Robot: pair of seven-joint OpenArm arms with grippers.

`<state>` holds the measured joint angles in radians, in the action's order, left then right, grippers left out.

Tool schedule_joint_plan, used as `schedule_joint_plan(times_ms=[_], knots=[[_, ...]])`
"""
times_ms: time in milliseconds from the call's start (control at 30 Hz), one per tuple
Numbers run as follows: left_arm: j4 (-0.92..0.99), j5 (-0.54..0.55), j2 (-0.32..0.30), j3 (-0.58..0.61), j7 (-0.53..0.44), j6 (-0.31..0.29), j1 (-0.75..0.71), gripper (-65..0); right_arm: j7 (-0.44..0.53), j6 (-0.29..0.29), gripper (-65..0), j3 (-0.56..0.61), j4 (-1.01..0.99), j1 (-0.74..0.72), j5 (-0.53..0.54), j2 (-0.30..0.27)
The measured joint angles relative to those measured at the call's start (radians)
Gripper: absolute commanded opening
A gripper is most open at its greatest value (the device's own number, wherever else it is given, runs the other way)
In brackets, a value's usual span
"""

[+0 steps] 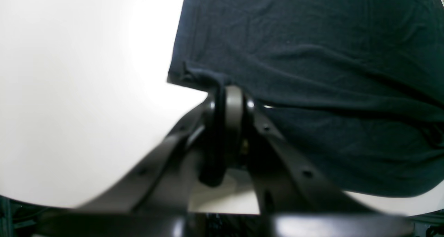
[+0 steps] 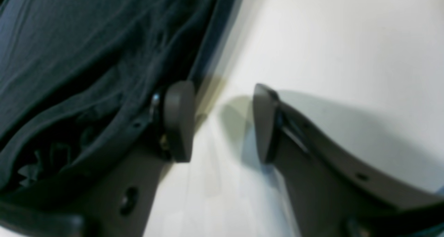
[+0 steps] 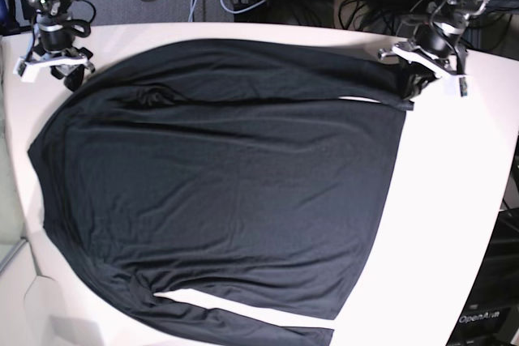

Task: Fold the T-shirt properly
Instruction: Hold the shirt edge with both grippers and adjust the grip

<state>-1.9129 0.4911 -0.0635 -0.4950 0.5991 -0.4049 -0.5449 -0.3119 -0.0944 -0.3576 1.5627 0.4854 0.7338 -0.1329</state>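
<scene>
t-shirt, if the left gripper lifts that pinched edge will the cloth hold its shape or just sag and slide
It will probably sag: the T-shirt lies flat in soft wrinkles, and the edge bunches where the left gripper pinches it. It seems thin and light, so most would likely trail behind. The smooth white table may let it slide rather than catch.

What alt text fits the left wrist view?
The left hand, shut, pinches a corner edge of the black T-shirt at the frame's centre. The wrinkled shirt fills the right and upper part; bare white table fills the left.
</scene>
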Motion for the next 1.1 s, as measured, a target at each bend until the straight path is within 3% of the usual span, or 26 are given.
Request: schedule_joint_plan(times_ms=[167,733,933,1100], knots=[[0.0,0.0,0.0,0.0,0.0,0.0,0.0,-63.1,-0.008,-0.072,-36.1,0.023,0.001,0.0,0.003,0.0],[0.002,0.0,0.0,0.0,0.0,-0.002,0.002,-63.1,-0.015,-0.078,-36.1,0.025,-0.008,-0.023,0.002,0.0],[0.002,0.0,0.0,0.0,0.0,-0.003,0.002,-63.1,-0.098,-0.083,-36.9,0.041,-0.027,-0.087,0.004,-0.007],[0.002,0.0,0.0,0.0,0.001,-0.003,0.001,-63.1,-0.089,-0.09,-37.6,0.04,-0.045,-0.094,0.011,-0.007]])
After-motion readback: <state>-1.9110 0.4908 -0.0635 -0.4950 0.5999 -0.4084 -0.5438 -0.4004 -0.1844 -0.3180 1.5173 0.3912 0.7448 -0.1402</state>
